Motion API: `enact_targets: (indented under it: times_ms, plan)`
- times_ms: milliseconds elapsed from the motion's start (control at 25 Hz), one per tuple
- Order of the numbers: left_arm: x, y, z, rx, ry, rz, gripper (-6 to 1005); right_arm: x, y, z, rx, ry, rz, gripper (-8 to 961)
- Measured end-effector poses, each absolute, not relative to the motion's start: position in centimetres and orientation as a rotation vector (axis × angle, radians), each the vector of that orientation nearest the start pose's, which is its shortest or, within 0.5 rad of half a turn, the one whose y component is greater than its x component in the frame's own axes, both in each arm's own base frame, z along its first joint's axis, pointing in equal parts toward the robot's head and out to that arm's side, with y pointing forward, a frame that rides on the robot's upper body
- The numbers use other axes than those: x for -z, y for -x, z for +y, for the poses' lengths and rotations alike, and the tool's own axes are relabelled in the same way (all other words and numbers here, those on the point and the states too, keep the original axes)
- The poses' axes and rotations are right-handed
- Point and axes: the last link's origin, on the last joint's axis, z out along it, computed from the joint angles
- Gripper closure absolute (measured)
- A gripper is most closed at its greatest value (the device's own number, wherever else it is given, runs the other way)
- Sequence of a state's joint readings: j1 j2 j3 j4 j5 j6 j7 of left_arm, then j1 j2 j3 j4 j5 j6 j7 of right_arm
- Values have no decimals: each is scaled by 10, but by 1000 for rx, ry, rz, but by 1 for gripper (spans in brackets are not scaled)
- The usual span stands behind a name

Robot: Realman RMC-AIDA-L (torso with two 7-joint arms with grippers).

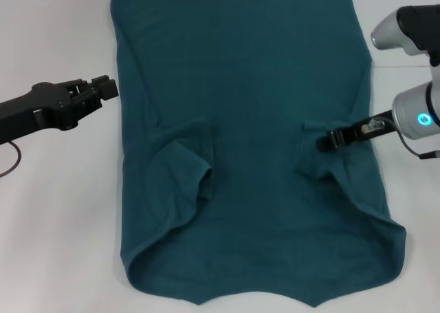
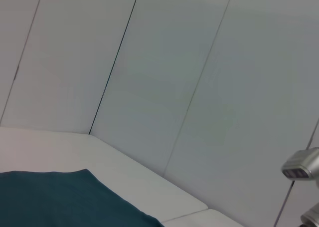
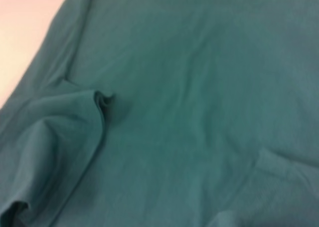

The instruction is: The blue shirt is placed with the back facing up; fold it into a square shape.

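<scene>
The blue shirt (image 1: 240, 106) lies flat on the white table (image 1: 55, 210), plain side up. Both its sleeves are folded inward over the body, the left sleeve (image 1: 182, 158) and the right sleeve (image 1: 323, 158). My left gripper (image 1: 110, 88) hovers just off the shirt's left edge, apart from the cloth. My right gripper (image 1: 324, 142) sits low over the folded right sleeve, at its inner edge. A corner of the shirt (image 2: 60, 199) shows in the left wrist view. The right wrist view is filled by the shirt (image 3: 189, 87) and a folded sleeve edge (image 3: 97, 105).
White table surface surrounds the shirt on the left and right. A wall of pale panels (image 2: 164, 77) stands behind the table. My right arm's silver body (image 1: 416, 113) is at the right edge, and part of it (image 2: 301, 167) shows in the left wrist view.
</scene>
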State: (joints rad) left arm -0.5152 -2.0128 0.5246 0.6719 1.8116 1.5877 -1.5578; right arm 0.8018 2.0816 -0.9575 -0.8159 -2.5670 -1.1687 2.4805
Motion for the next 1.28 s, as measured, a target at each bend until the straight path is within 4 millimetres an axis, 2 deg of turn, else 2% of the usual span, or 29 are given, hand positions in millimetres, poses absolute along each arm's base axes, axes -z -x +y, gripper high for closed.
enact_targets:
  times_ms: [160, 800, 1280]
  plan:
    - [-68, 268, 349, 1010, 2401, -804, 827, 11, -211, 427, 61, 2365, 1240, 872]
    - [-70, 268, 349, 1008, 2402, -799, 828, 39, -188, 418, 141, 2507, 1193, 878]
    - [-70, 269, 349, 1004, 2394, -800, 828, 47, -184, 412, 244, 2552, 1183, 815]
